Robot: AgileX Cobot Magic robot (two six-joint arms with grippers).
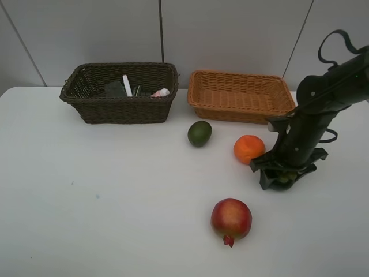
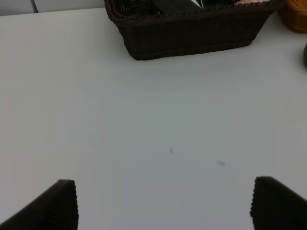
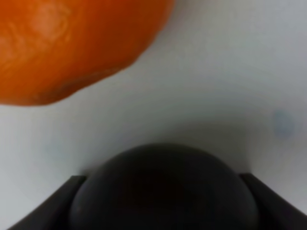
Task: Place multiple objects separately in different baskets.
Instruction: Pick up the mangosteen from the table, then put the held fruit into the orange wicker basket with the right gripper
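Note:
My right gripper (image 1: pixel 281 176) stands low on the table, its jaws against both sides of the dark mangosteen (image 3: pixel 163 191). The orange (image 1: pixel 249 149) lies just beside it and fills the corner of the right wrist view (image 3: pixel 72 43). The green avocado-like fruit (image 1: pixel 199 133) and the red pomegranate (image 1: pixel 231 219) lie loose on the table. The dark brown basket (image 1: pixel 118 109) holds the white marker (image 1: pixel 127 85), black case (image 1: pixel 114 89) and pink bottle (image 1: pixel 161 92). The light tan basket (image 1: pixel 239 107) looks empty. My left gripper (image 2: pixel 163 206) is open and empty over bare table.
The white table (image 1: pixel 104 190) meets a grey panelled wall behind the baskets. The dark basket's front wall (image 2: pixel 192 33) shows ahead of my left gripper, with a corner of the tan basket (image 2: pixel 295 14) beside it. The left arm is outside the high view.

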